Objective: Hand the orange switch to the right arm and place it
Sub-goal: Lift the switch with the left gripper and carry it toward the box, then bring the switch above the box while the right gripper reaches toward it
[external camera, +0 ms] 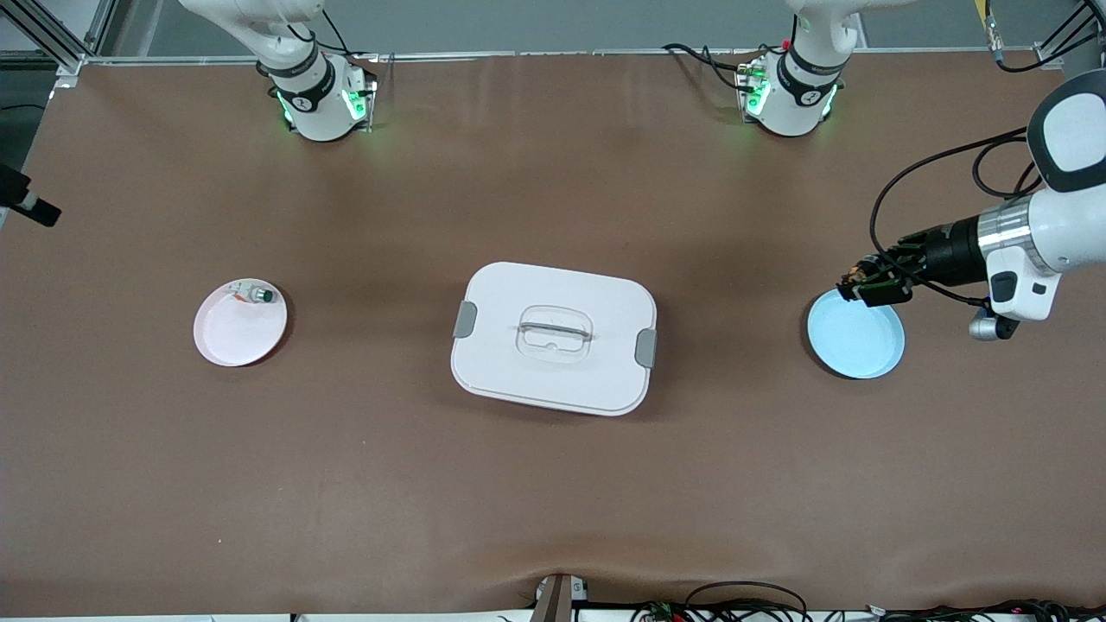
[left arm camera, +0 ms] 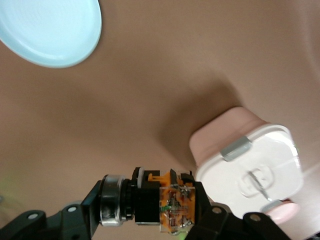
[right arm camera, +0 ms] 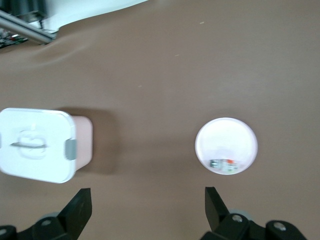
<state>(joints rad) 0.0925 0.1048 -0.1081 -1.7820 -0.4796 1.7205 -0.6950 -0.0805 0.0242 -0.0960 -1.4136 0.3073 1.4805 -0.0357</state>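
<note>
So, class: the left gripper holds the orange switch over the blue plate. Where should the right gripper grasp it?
Probably the middle, which is clear of the left gripper's fingers. On the orange switch, the circuit end sits against one finger and the silver ring end against the other, so approach between them.

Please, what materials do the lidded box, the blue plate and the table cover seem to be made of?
Lidded box: probably moulded plastic, pink with a white lid, with grey clip latches and a recessed handle. Blue plate: likely plastic or melamine, smooth with a soft sheen on its rim; ceramic cannot be excluded. Table cover: seemingly brown paper or thin sheet, matte, with slight wrinkles at the edge.
</note>
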